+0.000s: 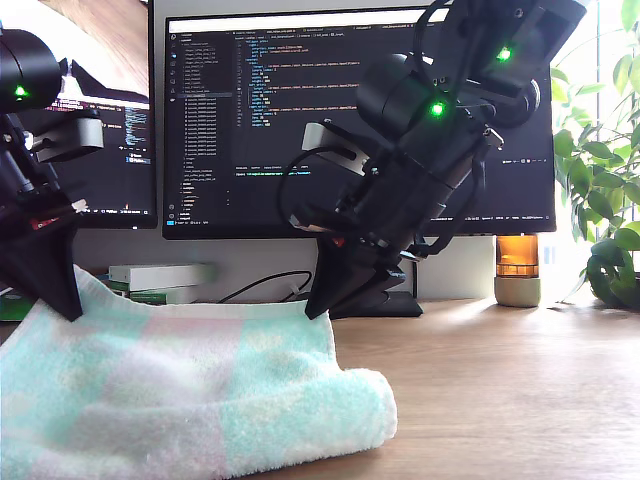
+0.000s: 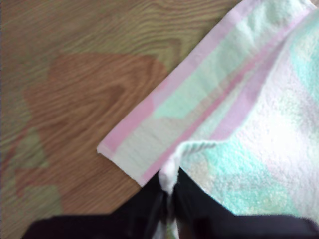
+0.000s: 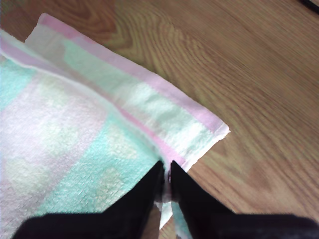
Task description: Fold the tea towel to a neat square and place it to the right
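— How does the tea towel point(image 1: 190, 395) look?
— Fluffy terry, mint-green and white checks, pink stripes along its hem. It lies doubled over on the wooden worktop point(image 1: 500, 390), with a rounded fold toward the exterior view's right.
— Flat?
— Mostly; its far edge seems lifted at two corners, though that part is blurry.

My first hand point(image 2: 168, 191) pinched, my second hand point(image 3: 166, 181) (likewise) pinched

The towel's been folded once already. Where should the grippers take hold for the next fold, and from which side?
Judging by its pose, grip the tea towel at the two corners of its far edge by the monitor, coming from above. My first gripper and second gripper already pinch there; the rolled fold nearest the camera offers no loose edge.
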You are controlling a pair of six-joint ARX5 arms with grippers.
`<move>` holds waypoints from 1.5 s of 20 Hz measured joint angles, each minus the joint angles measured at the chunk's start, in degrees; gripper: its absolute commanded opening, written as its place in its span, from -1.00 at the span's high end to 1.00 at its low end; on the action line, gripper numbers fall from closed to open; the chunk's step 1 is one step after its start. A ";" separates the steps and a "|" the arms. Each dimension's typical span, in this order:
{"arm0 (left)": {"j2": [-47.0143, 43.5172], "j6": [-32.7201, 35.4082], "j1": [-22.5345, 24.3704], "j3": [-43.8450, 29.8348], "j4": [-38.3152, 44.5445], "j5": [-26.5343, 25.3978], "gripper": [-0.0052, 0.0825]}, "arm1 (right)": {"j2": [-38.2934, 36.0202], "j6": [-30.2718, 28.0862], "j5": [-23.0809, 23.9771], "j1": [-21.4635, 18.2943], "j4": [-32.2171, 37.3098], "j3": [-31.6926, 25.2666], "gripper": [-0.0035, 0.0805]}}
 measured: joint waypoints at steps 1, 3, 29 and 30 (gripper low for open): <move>0.00 0.00 0.00 0.00 0.07 -0.02 0.52 | 0.00 0.00 0.00 0.04 0.04 0.00 0.78; 0.00 -0.02 0.00 0.00 0.11 -0.02 0.42 | 0.00 0.02 0.02 0.24 0.48 0.00 0.54; 0.00 1.92 4.76 0.00 3.91 17.70 0.93 | 0.00 1.46 -2.71 0.70 -4.52 5.68 0.94; 0.26 2.21 4.76 0.02 4.07 19.04 0.93 | 0.00 1.46 -2.97 0.70 -4.50 5.68 0.94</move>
